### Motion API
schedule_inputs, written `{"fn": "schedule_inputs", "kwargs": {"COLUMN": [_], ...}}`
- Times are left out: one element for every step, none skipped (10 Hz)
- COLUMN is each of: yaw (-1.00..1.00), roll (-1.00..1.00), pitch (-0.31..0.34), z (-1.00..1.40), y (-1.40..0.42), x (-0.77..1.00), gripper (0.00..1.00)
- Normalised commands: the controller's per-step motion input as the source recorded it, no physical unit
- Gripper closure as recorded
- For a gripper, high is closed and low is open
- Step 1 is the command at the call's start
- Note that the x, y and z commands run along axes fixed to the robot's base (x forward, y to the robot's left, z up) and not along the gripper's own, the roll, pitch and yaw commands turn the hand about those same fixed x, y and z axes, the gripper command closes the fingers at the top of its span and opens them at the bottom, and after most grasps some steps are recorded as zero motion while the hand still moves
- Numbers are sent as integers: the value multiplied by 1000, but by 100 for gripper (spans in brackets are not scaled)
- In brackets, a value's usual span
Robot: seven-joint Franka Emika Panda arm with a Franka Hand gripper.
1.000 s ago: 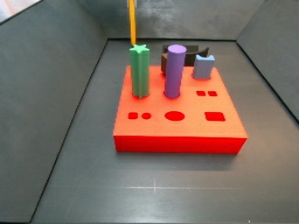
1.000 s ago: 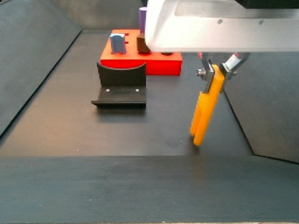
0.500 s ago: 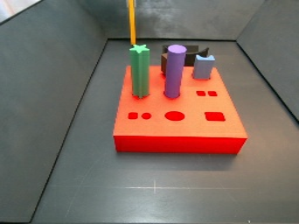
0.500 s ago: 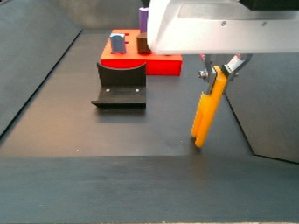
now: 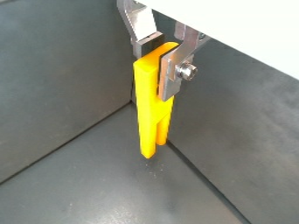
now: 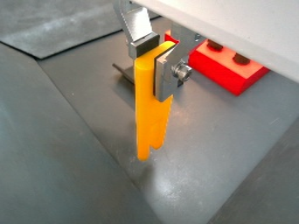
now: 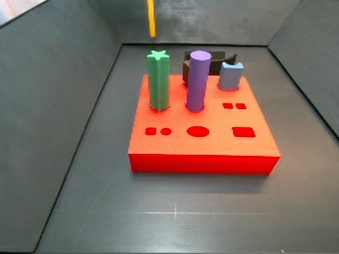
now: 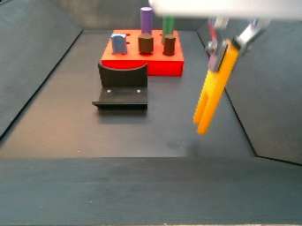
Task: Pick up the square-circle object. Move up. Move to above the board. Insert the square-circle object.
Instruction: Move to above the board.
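My gripper (image 8: 224, 42) is shut on the top of the square-circle object (image 8: 213, 93), a slim orange-yellow bar hanging upright with its two-pronged end down, off the floor, near the right wall. Both wrist views show the silver fingers (image 5: 176, 66) clamping the bar (image 5: 151, 114) and the gripper (image 6: 158, 59) on the bar (image 6: 152, 114). In a side view only the bar's lower part (image 7: 150, 18) shows at the top; the gripper is out of frame there. The red board (image 7: 205, 159) lies apart from the bar, with open holes in its front row. It also shows in a side view (image 8: 165, 66) and a wrist view (image 6: 222, 74).
On the board stand a green star-topped peg (image 7: 159, 79), a purple cylinder (image 7: 197, 81) and a short blue piece (image 7: 232, 74). The dark fixture (image 8: 122, 86) stands on the floor next to the board. Grey walls enclose the floor on all sides.
The gripper has moved up with the bar in it; the bar's lower end now hangs higher above the floor. The board and pegs have not moved.
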Motion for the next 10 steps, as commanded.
{"fn": "schedule_inputs", "kwargs": {"yaw": [-235,-213,-167,-104,-64,-45,-20,-2,6,-260], "roll": [24,29,35,40,36,38,49,63,72,264], "pitch": [37,49,66,84,92,99,110,112,115,553], "z": [1000,1000,1000,1000,900,806,610,415,270,155], "y": [-58,-73,-59,-41,-28,-20,-11,-9,-9,-1000], "x": [90,93,69,50,40,33,21,11,7,124], "gripper": [100,100,100,100,100,100,100,100,100,100]}}
